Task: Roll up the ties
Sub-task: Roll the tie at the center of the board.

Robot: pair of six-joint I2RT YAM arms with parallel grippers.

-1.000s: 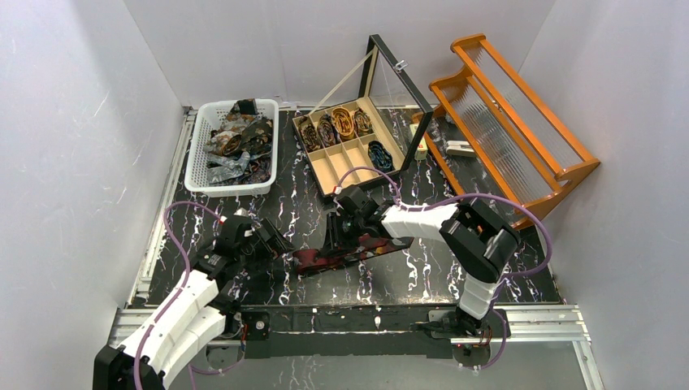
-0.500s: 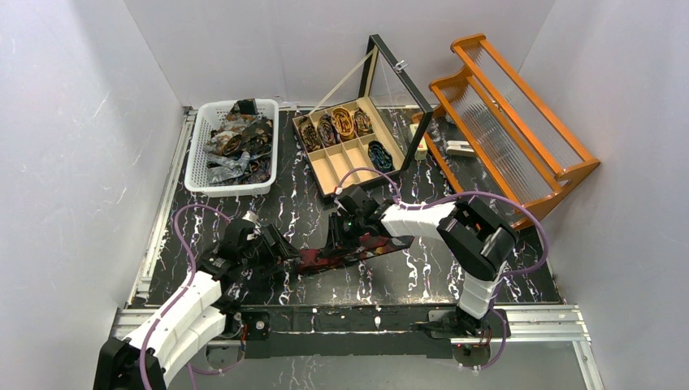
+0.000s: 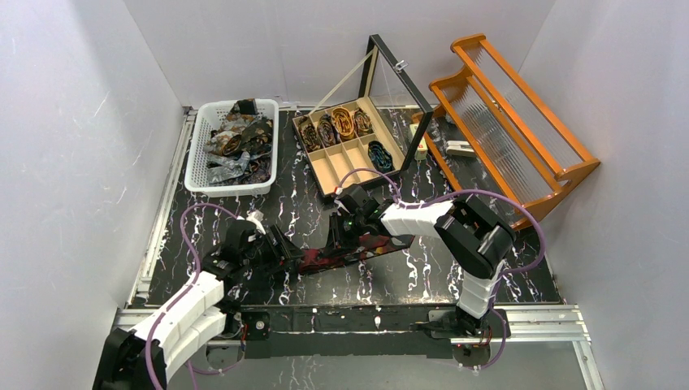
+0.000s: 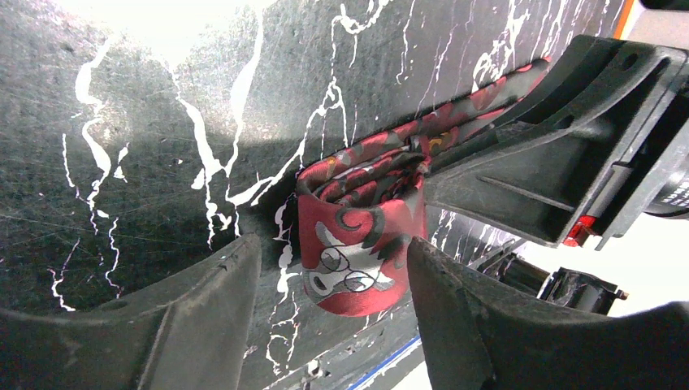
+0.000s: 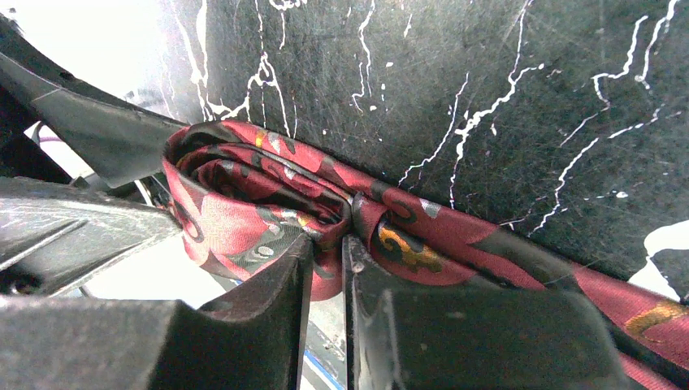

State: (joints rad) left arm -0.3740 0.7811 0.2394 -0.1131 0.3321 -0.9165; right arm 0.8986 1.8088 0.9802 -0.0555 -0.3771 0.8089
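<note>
One of the ties, a red one with a dark swirl pattern (image 3: 357,248), lies across the black marbled table between the two arms, its left end folded into a loose roll (image 4: 361,236). My left gripper (image 4: 333,252) straddles that rolled end, open. Its right finger (image 4: 471,309) touches the fabric and its left finger (image 4: 203,292) stands off it. My right gripper (image 5: 327,244) is shut on the tie (image 5: 244,211), pinching a layer of fabric beside the roll. In the top view the left gripper (image 3: 291,258) and right gripper (image 3: 337,240) sit close together.
A white basket (image 3: 231,189) at the back left holds several loose ties. A wooden compartment box (image 3: 345,158) with its glass lid raised holds several rolled ties (image 3: 341,123). An orange wooden rack (image 3: 520,122) leans at the right. White walls close in the sides.
My left gripper has slid right onto the tie's rolled end and its jaws have narrowed. The right gripper's jaws have tightened on the fabric; that arm has hardly moved.
</note>
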